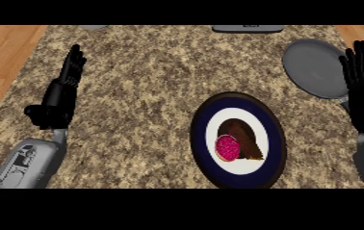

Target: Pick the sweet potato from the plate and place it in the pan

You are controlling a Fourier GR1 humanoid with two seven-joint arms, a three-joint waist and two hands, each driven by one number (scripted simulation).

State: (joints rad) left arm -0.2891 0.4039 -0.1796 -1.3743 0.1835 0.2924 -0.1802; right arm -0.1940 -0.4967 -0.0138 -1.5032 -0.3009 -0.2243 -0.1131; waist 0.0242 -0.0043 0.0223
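Low in the frame's right half, the sweet potato (240, 140) lies on the plate (201, 128). At left, the left robot hand (60, 96) rests open, empty. At the right edge, the right robot hand (353, 80) stands open beside the pan (313, 68) on the surface (156, 80).

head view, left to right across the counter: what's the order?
left hand → plate with the sweet potato on it → pan → right hand, at the right edge over the pan's rim.

no readable text, labels, brands or numbers on anything in view
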